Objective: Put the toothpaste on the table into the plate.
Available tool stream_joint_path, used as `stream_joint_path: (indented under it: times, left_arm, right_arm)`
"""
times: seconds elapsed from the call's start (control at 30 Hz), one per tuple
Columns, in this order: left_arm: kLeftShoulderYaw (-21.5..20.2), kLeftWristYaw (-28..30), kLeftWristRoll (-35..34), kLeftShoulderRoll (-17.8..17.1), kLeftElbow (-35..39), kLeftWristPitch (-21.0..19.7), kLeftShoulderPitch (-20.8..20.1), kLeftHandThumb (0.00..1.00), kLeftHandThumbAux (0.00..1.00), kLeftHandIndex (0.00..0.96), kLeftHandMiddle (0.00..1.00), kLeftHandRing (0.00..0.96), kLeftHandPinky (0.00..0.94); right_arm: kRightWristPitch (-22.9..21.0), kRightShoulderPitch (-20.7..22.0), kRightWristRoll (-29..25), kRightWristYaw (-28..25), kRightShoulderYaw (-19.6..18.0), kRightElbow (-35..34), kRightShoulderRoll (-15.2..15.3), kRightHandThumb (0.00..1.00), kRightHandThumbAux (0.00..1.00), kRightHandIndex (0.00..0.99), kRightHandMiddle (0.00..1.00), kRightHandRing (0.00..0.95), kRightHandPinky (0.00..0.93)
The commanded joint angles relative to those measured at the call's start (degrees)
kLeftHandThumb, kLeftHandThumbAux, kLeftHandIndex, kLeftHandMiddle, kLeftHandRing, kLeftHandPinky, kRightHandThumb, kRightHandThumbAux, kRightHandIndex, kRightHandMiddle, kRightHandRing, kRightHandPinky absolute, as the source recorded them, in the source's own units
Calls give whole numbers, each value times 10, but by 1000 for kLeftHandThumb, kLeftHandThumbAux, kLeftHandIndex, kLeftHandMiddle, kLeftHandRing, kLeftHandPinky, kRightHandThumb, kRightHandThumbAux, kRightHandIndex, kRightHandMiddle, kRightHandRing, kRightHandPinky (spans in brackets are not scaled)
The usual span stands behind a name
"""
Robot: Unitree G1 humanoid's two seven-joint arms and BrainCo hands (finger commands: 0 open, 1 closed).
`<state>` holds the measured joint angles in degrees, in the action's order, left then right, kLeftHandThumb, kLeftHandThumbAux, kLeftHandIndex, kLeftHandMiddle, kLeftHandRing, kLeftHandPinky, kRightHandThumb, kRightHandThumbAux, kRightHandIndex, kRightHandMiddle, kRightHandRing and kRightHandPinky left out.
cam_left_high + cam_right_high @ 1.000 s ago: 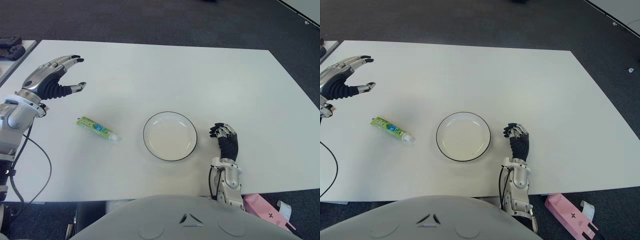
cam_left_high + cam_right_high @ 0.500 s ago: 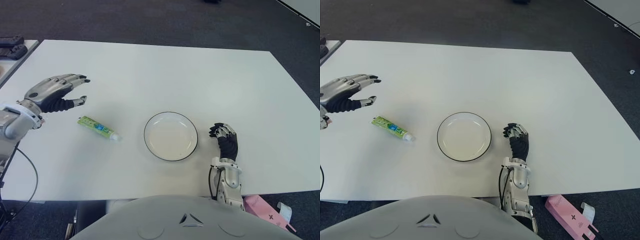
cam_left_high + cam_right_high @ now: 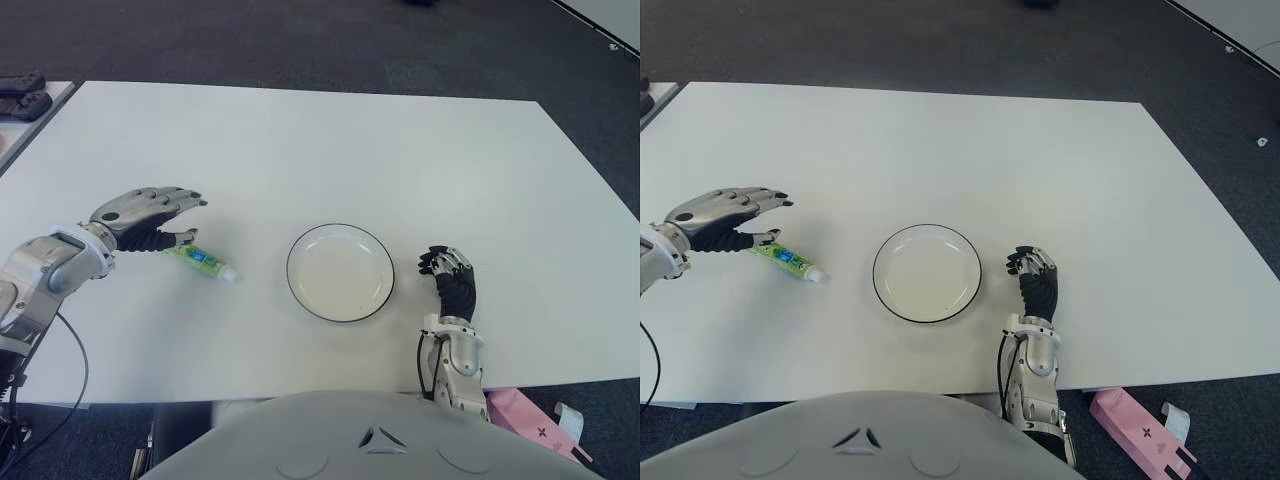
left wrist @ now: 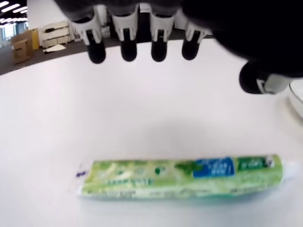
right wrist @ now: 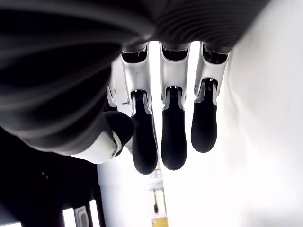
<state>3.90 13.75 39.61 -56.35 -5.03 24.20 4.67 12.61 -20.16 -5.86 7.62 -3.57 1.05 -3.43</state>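
Note:
A green and blue toothpaste tube (image 3: 207, 262) with a white cap lies flat on the white table (image 3: 350, 140), left of the empty white plate (image 3: 340, 272). My left hand (image 3: 185, 220) hovers low over the tube's tail end, open. In the left wrist view the tube (image 4: 180, 177) lies under the spread fingers (image 4: 128, 45), with the thumb off to one side; nothing touches it. My right hand (image 3: 447, 275) shows beside the plate on its right, near the table's front edge, fingers loosely bent and holding nothing.
A pink box (image 3: 530, 420) lies on the floor past the table's front right corner. Dark objects (image 3: 20, 95) sit on a side surface at the far left. Dark carpet surrounds the table.
My left hand has come down and toward the tube from the far left, from raised above the table to just over the tube's tail. Tube, plate and right hand have not moved.

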Motion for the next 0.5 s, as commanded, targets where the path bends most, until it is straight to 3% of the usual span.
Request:
stream_joint_path:
  times: [0.03, 0.5]
  left_arm:
    - [24, -24, 17, -1, -30, 43, -16, 527, 146, 0, 83, 68, 107]
    - [45, -49, 41, -4, -60, 94, -23, 522, 127, 0, 100, 81, 125]
  right_arm:
    - [-23, -9, -6, 2, -2, 15, -19, 706, 723, 430, 561, 543, 533]
    - [-23, -13, -3, 5, -1, 11, -20, 706, 724, 430, 565, 545, 536]
